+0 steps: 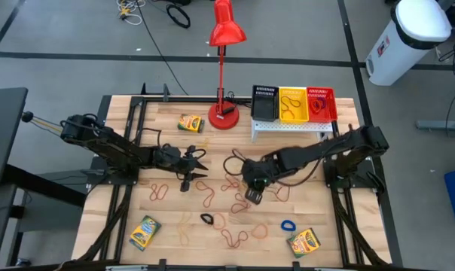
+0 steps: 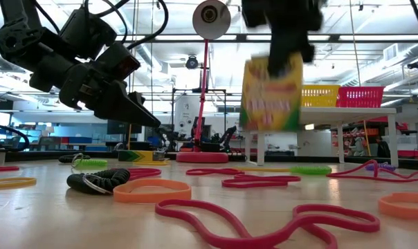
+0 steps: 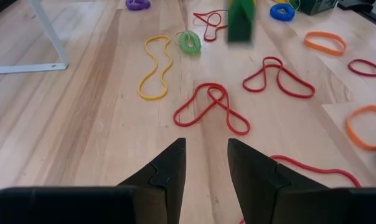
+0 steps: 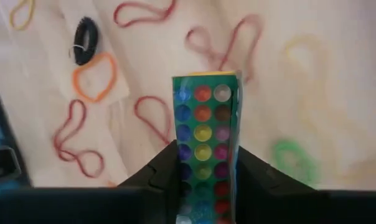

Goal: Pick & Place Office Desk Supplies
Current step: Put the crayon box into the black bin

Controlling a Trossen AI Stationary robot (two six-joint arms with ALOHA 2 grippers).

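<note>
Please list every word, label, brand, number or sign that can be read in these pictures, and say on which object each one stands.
No text can be read with certainty.
Yellow-and-green cardboard crayon box held off the table by the right tool: red lettering on its front, blurred, unreadable.
The three other yellow-and-green crayon boxes lying on the wooden table: print too small to read.
White cylindrical bin on the floor: a small mark, unreadable.

left gripper: fingers parted, empty, above table | red loop just ahead | yellow loop, green loop beyond | orange loop far side
</note>
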